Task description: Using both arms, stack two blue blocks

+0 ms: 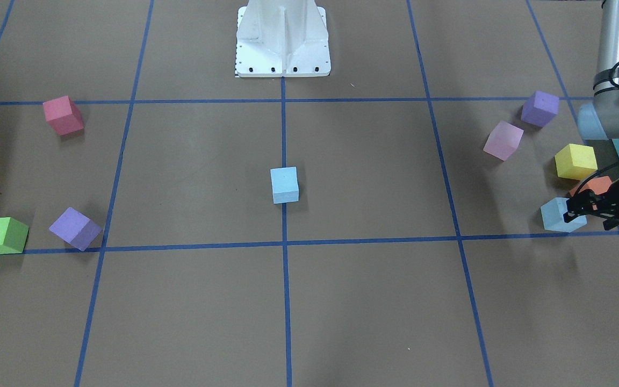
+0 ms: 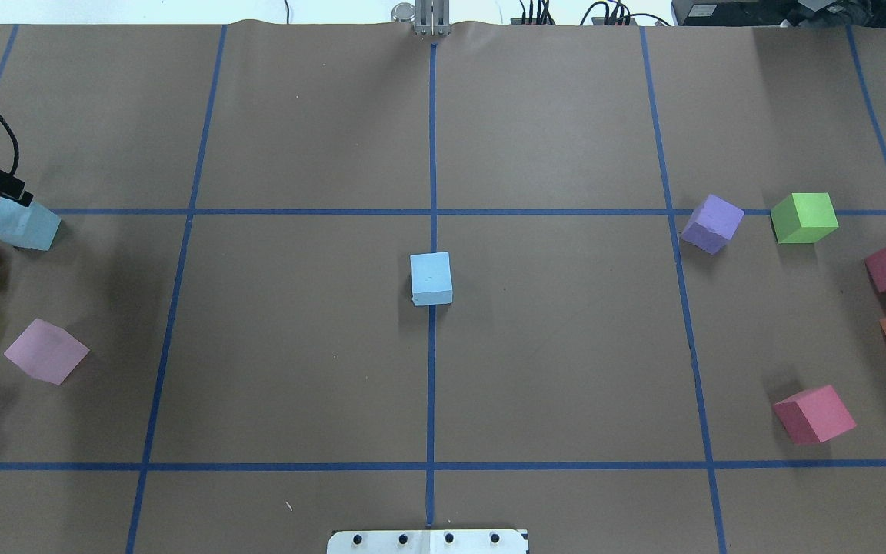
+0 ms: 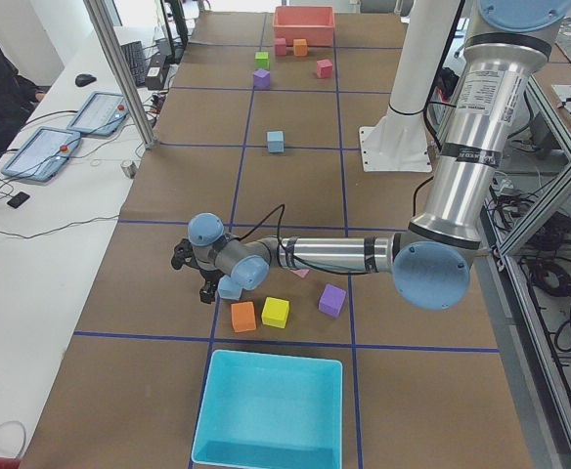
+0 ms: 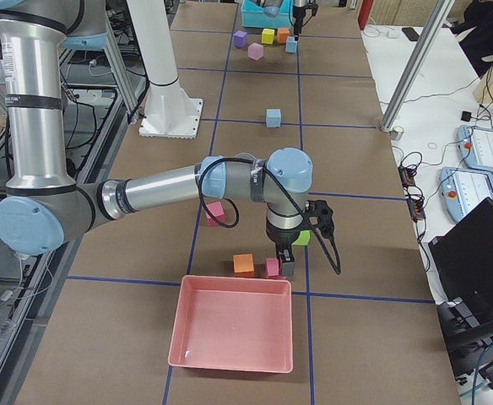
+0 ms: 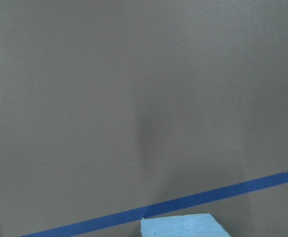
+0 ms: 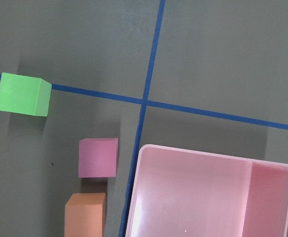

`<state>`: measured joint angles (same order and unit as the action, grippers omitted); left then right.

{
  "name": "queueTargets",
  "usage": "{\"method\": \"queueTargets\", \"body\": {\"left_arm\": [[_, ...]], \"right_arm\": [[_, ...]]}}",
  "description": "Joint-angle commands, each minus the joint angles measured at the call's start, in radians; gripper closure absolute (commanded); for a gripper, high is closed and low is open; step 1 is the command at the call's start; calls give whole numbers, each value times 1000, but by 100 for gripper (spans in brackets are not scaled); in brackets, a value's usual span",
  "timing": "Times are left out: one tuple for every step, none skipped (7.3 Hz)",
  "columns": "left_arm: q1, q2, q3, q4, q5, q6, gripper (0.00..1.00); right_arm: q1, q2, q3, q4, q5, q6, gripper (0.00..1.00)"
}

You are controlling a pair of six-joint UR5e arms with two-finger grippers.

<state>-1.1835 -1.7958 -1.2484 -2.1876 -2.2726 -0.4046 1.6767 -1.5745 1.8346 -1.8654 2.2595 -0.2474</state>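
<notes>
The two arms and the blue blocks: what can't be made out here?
- Left arm: the front-facing view's right edge cuts it off; its jaws are open and do not hold the side blue block.
- Right arm: its jaws show only in the right-side view, too small to judge.
- Left wrist view: the bottom edge cuts off all but one pale blue corner.

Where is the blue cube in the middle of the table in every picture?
Front-facing: the pale sky-blue foam cube sits centre, on the tape line.
Overhead: centre.
Left side: upper middle.
Right side: upper middle.
Left wrist: not there; that is the other blue cube.
Right wrist: not there.
Landmark: the white pedestal base, along the same tape line.
</notes>
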Motion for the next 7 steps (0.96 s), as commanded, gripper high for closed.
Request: {"method": "queueTargets", "body": {"left_arm": [[54, 1, 3, -85, 18, -133, 2], [64, 3, 0, -102, 18, -169, 2], [64, 10, -2, -104, 19, -166, 2], [64, 12, -5, -104, 18, -163, 2], [64, 12, -8, -104, 18, -163, 2], [65, 12, -8, -103, 19, -169, 2], [65, 10, -8, -103, 16, -174, 2]], "right_arm": [[9, -2, 3, 0, 0, -1, 0], [9, -2, 2, 0, 0, 0, 0], [9, -4, 2, 0, 0, 0, 0], [9, -4, 3, 0, 0, 0, 0], [9, -2, 3, 0, 0, 0, 0], [9, -2, 3, 0, 0, 0, 0], [9, -2, 3, 0, 0, 0, 0]]}}
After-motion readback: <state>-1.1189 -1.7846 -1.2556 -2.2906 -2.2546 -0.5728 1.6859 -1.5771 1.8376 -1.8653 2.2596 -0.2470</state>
